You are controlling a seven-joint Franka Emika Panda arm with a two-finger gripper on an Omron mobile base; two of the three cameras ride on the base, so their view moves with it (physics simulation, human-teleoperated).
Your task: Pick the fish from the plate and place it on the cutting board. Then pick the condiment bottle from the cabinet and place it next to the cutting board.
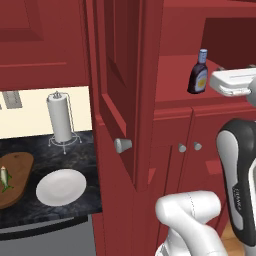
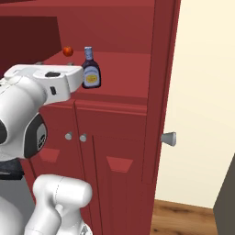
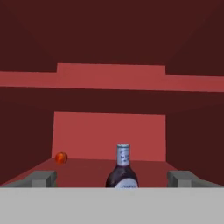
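A: Left base view. What is showing?

B: The condiment bottle (image 1: 198, 72) is standing upright on the shelf of the dark red cabinet (image 1: 175, 130). Dark brown-purple body, pale blue cap, yellow-white oval label. The white hand is sitting just to the bottle's right. Down on the dark counter (image 1: 75, 155), the fish (image 1: 4, 178) is lying on the cutting board (image 1: 15, 177), silvery-green, tail greenish. The white plate (image 1: 61, 186) is sitting beside the board. A paper towel roll (image 1: 60, 119) is standing behind them.

A: Right base view?

B: The bottle (image 2: 91, 69) is showing its label towards the camera, near the shelf's front edge. The hand is reaching in from the left, its end touching or overlapping the bottle's outline; I cannot tell which. A small red-orange ball (image 2: 68, 51) is resting further back on the shelf.

A: Hand view. Fingers?

B: The gripper (image 3: 114, 178) is facing into the recess, fingers (image 3: 42, 178) spread wide apart, one at each side. The bottle (image 3: 123, 169) is standing between them but further in, nothing touching it. The ball (image 3: 61, 157) is lying back left.
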